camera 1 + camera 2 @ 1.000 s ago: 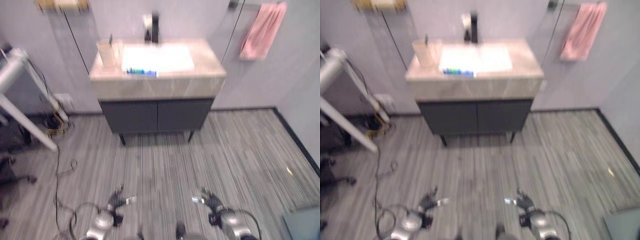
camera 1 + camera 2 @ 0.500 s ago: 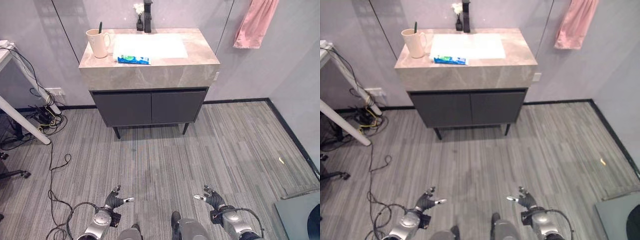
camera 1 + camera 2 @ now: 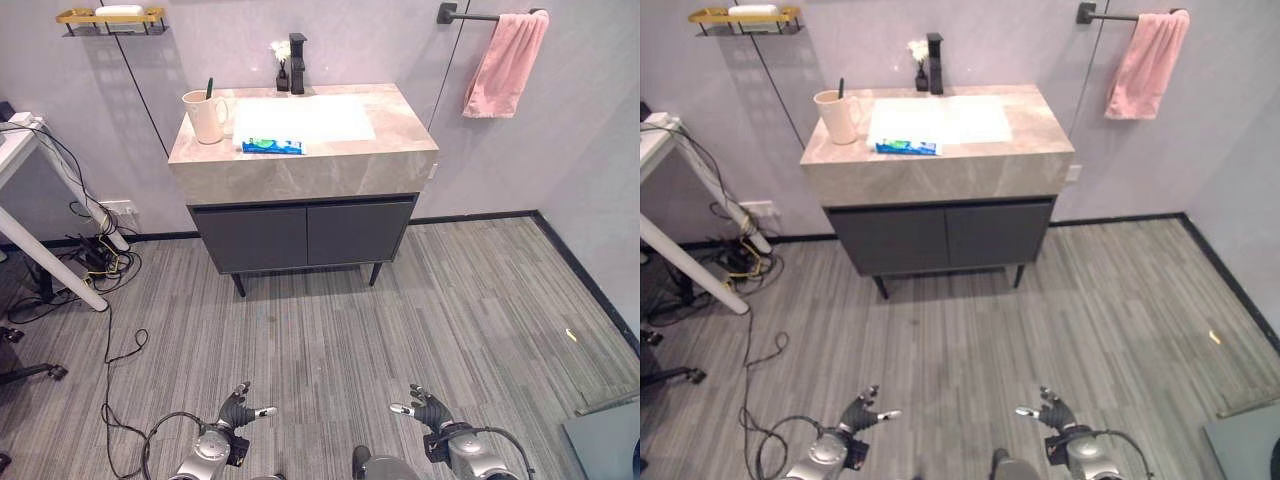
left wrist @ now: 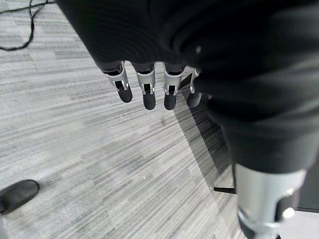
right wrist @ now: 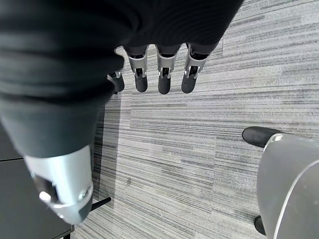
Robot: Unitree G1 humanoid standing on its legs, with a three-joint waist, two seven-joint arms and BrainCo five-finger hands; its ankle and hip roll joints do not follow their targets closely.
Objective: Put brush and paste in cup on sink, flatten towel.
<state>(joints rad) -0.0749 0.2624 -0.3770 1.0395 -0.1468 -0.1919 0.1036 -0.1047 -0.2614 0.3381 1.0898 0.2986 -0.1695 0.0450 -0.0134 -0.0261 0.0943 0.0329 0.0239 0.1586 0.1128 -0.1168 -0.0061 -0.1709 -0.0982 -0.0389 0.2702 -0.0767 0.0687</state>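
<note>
Vanity sink counter (image 3: pixel 400 150) stands against the back wall, well apart from both hands, straight ahead across bare floor. Pink towel (image 3: pixel 503 62) hangs bunched on a black wall bar (image 3: pixel 478 15) past the counter's right end, to the robot's right, so right arm looks nearer to it. White basin (image 3: pixel 303 117) takes the counter's middle. Cream cup (image 3: pixel 206 116) stands upright at the counter's left end, nearer the front, dark brush handle (image 3: pixel 209 88) sticking out of its top, so brush looks already in. Toothpaste tube (image 3: pixel 271 146) lies flat at the counter's front edge, left of centre, just right of the cup, long axis along that edge; left arm slightly nearer to it. Black faucet (image 3: pixel 297 63) at the back edge. Left hand (image 3: pixel 240 410) and right hand (image 3: pixel 426 410) well above the floor, fingers straight and relaxed, holding nothing; wrist views agree. Judgement: approach step, robot must walk up before any reach. Print on the tube too small to read
</note>
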